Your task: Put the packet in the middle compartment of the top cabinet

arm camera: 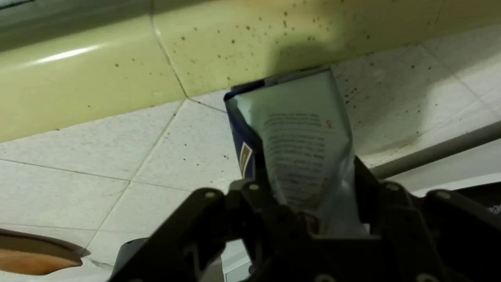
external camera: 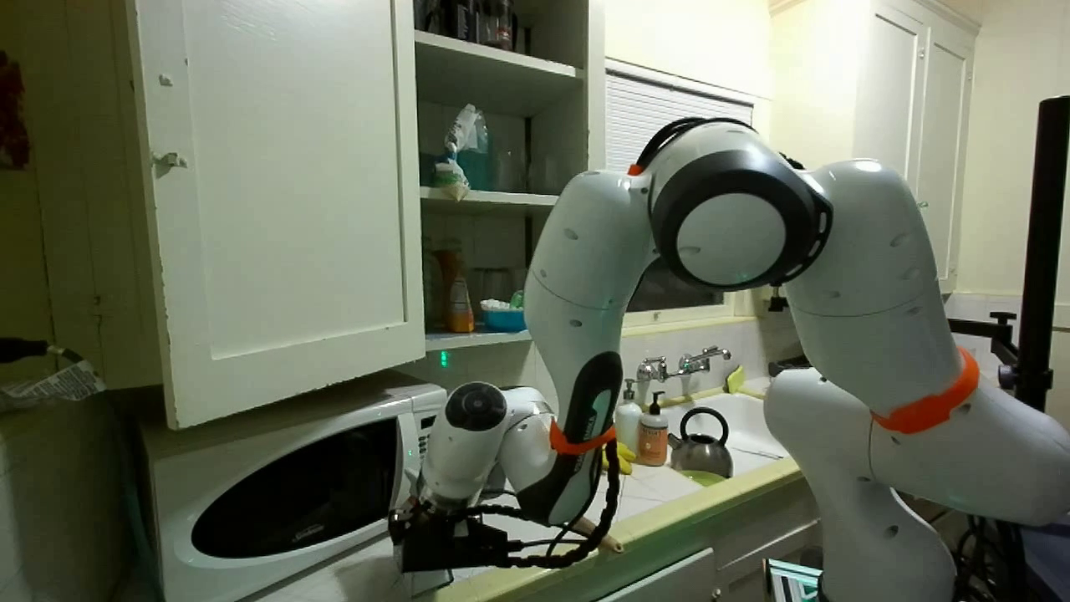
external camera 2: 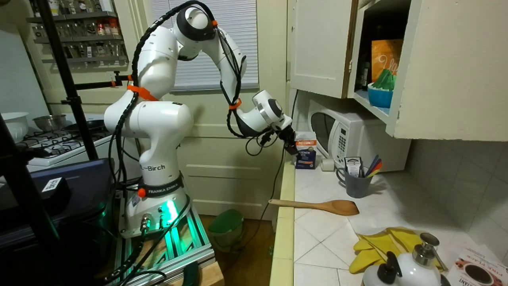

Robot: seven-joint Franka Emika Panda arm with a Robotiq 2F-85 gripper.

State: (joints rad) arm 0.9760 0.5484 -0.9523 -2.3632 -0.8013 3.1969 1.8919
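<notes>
The hand (arm camera: 310, 180), half-closed, has the packet (arm camera: 295, 121) gripped from both sides! The packet stands upright on the surface (external camera 2: 317, 254), near the microwave (external camera 2: 373, 139).

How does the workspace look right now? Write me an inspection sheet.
Surface: white tiled counter, dark specks on it.
Packet: upright on the counter, near the microwave.
Top cabinet: door open.
Middle compartment: plastic bag at its front edge.
Clutter: wooden spatula, handle past the counter's edge; grey mug; yellow gloves.
Gripper: closed on the packet from both sides.
Cables: black cable loops loosely near the gripper.
Surroundings: kettle by the sink.
</notes>
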